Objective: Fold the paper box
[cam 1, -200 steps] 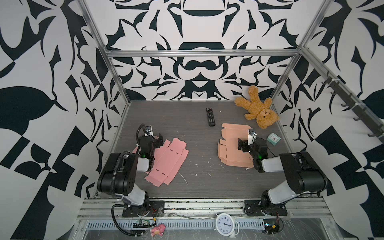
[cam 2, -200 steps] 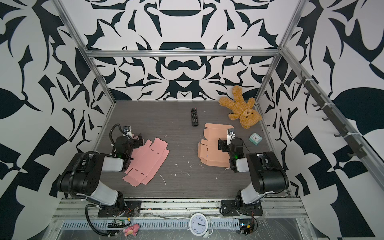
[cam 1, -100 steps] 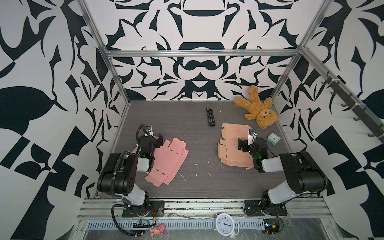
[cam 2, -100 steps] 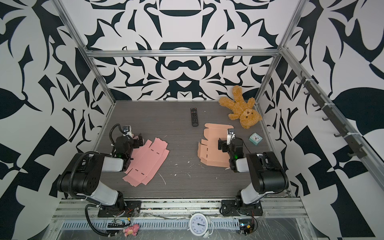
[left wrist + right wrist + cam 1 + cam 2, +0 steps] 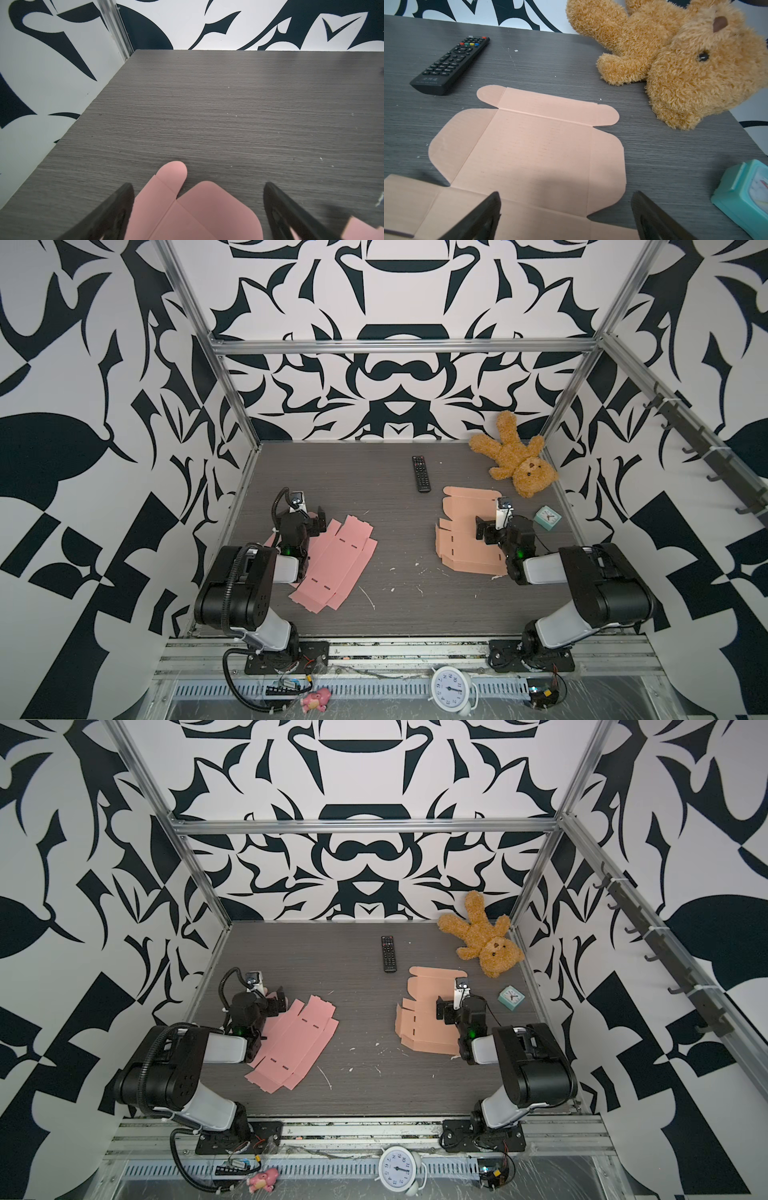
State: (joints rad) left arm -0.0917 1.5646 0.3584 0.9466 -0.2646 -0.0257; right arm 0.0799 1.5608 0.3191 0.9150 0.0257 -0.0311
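Released left tool [image 5: 198, 184] above flat pink cardboard blank [image 5: 336, 560]; released right tool [image 5: 565, 192] above peach cardboard blank [image 5: 529, 145]. Only top views show the white round clock [image 5: 451, 691].

Both top views look steeply down from high above the near edge of the worktop [image 5: 395, 531], facing the back wall [image 5: 395, 385] at 12 o'clock; they share nearly the whole scene. The left wrist view sits low and close behind the left tool [image 5: 197, 183], over the pink box blank [image 5: 197, 212], facing the 11 o'clock corner. The right wrist view sits equally close behind the right tool [image 5: 565, 191], over the tan box blank [image 5: 529, 149], facing 12 to 1 o'clock; its remote [image 5: 452, 62] and teddy bear [image 5: 685, 62] appear in both top views.
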